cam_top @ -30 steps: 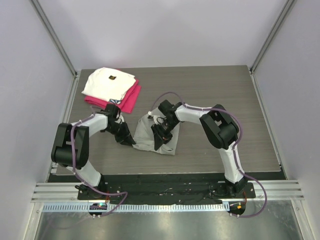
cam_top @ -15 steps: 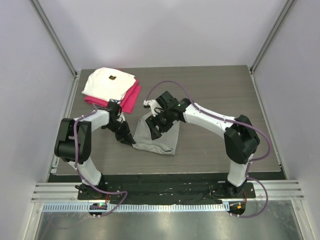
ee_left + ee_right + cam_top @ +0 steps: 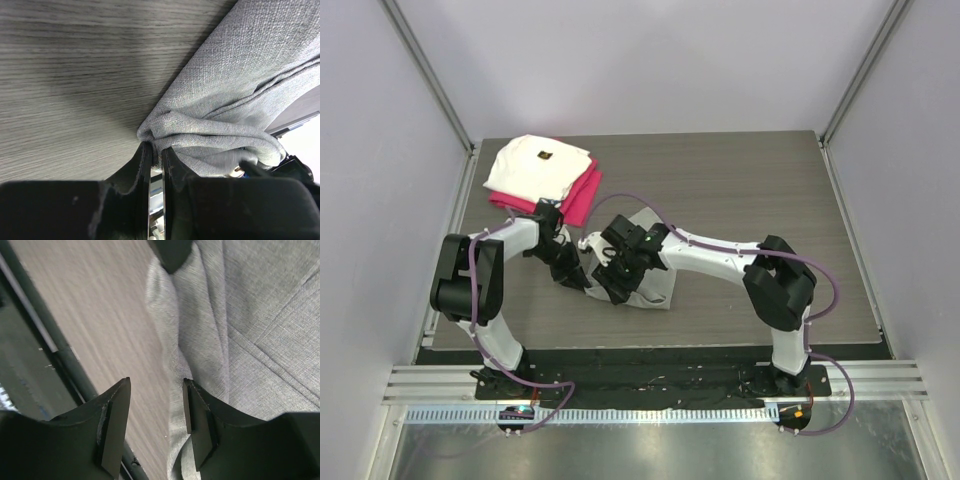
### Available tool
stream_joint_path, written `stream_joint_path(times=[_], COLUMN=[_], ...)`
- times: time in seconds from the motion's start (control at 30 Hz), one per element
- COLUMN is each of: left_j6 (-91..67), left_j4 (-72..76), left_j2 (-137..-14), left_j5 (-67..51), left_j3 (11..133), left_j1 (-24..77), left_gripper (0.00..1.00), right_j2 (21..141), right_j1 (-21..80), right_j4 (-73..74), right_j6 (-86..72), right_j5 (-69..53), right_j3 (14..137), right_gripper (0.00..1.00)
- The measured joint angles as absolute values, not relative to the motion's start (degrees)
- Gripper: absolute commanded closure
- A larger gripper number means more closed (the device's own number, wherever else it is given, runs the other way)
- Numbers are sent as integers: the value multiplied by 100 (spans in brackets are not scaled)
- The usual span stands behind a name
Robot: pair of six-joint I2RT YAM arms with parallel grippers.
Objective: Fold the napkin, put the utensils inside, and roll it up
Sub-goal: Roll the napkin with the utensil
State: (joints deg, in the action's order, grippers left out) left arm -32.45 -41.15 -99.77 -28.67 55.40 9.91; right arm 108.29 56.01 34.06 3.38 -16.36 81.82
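The light-grey napkin (image 3: pixel 656 290) lies crumpled in the middle of the table, partly under my right arm. My left gripper (image 3: pixel 583 281) is shut on the napkin's bunched left corner (image 3: pixel 165 125), the cloth pinched between its fingertips (image 3: pixel 156 148). My right gripper (image 3: pixel 610 287) hovers just right of it, open, over the napkin's near-left edge (image 3: pixel 200 330), with table and cloth edge between its fingers and nothing gripped (image 3: pixel 156 386). The utensils are hidden.
A folded white cloth (image 3: pixel 538 163) lies on a magenta-red cloth (image 3: pixel 583 196) at the back left corner. The table's dark front edge (image 3: pixel 65 365) runs close to my right gripper. Grey walls enclose the table on three sides.
My right gripper has swept left and nearer across the napkin, ending beside the left gripper with its jaws opened. The napkin has bunched up on its left. The left gripper barely moved.
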Motion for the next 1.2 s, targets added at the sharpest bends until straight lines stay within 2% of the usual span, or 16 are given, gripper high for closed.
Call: stream_joint_path(times=[0.53,0.6,0.8,0.9,1.03,1.1,1.2], left_j6=[-3144,-3122,-3098,-3087,-3037,-2991,-2945], left_j4=[-4222,-4248,-4335,-4372,-4464,-4521,-4528], left_j2=[-10064,-10079,-10121,-10121,-10121,-10121,-10055], left_j5=[-2888,-2899,-2943,-2954,-2875,-2777,-2628], left_j3=[5651,5682,5758,5817,5957,6099,6267], left_j1=[991,991,991,998,1002,1002,1002], left_gripper=[88,88,85,77,51,42,38], right_j2=[11131,11155,11284,11321,11384,11404,11406], right_j1=[5577,5577,5577,5577,5577,5551,5452], right_j4=[3262,3208,3120,3074,3002,2952,2886], right_j6=[587,617,661,661,652,648,624], right_j5=[-1122,-1066,-1002,-1039,-1216,-1369,-1614], right_j3=[8180,8143,8049,8016,7959,7920,7872], right_gripper=[44,47,69,75,78,79,79])
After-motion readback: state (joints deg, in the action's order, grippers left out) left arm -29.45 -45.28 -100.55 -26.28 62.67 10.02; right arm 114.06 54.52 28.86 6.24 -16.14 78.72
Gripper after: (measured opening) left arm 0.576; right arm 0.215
